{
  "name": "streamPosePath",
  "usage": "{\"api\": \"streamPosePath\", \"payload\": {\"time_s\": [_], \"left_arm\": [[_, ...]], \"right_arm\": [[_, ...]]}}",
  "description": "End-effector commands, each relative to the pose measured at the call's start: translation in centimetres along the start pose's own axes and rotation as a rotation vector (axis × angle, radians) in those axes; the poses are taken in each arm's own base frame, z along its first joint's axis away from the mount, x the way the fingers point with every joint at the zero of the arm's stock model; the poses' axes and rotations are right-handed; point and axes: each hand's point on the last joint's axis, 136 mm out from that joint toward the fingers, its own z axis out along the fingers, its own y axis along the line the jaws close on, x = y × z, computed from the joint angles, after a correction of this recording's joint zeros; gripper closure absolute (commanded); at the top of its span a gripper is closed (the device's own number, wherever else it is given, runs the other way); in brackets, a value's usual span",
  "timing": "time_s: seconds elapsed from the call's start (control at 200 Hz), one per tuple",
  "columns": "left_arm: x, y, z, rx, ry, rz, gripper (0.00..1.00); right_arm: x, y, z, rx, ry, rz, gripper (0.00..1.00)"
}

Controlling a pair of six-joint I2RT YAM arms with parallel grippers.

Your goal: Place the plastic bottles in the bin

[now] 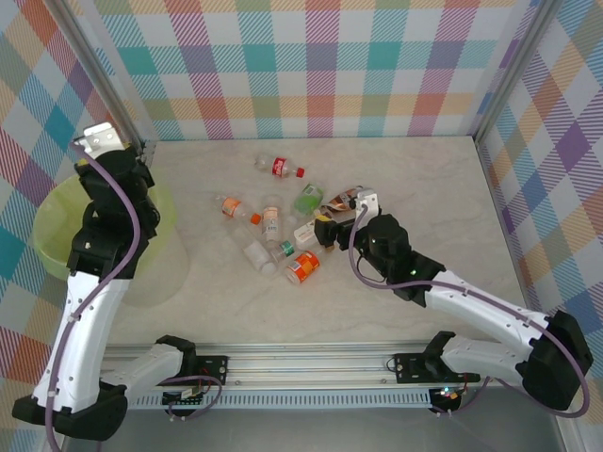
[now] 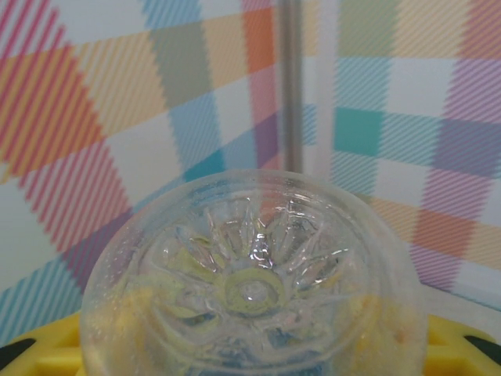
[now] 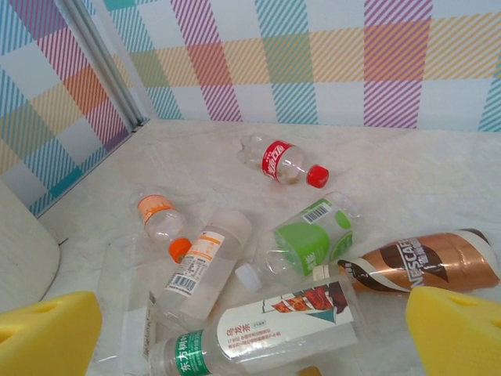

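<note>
At the left edge of the top view, the bin (image 1: 52, 240) sits on the table (image 1: 433, 179), and the left arm stands across it in the picture. In the left wrist view the left end effector (image 2: 250, 356) is clenched on a clear bottle (image 2: 250, 290). The bottle's ribbed base faces the camera between the yellow fingers (image 2: 39, 348), with the checked wall behind.

In the middle of the top view, right of the bin, the other plastic bottles (image 1: 273, 224) lie scattered on the table. The right wrist view shows them from left to right:
- an orange-label bottle (image 3: 160, 219)
- a long clear one with a white label (image 3: 200, 262)
- a red-label bottle (image 3: 283, 160) at upper centre
- a green-label bottle (image 3: 313, 235)
- a brown coffee bottle (image 3: 427, 262) at the right

Along the bottom of that view the right end effector (image 3: 250, 321) hangs released. Its yellow pads (image 3: 458, 333) are spread wide either side of a white-and-green-label bottle (image 3: 258, 337).
</note>
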Motion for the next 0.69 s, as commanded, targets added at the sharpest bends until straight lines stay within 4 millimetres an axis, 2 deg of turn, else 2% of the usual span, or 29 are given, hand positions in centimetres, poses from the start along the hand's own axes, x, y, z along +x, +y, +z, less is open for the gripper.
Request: {"api": "streamPosePath", "payload": {"time_s": [0.0, 0.135, 0.275, 0.46, 0.69], "left_arm": [[2.2, 4.1, 0.6, -0.139, 0.045, -0.028, 0.49], [6.6, 5.3, 2.0, -0.206, 0.166, -0.018, 0.48], [9.7, 6.9, 2.8, -0.276, 0.238, -0.051, 0.41], [12.3, 7.2, 3.6, -0.279, 0.320, -0.096, 0.36], [13.8, 6.9, 4.2, -0.277, 0.386, -0.084, 0.17]], "right_arm": [[-1.7, -0.2, -0.9, 0.012, -0.074, 0.032, 0.00], [-1.4, -0.4, -1.1, 0.017, -0.062, 0.022, 0.00], [-1.3, -0.5, -1.3, 0.020, -0.060, 0.027, 0.00], [-1.1, -0.7, -1.2, 0.030, -0.055, 0.020, 0.00], [-0.9, -0.8, -1.1, 0.033, -0.050, 0.017, 0.00]]}}
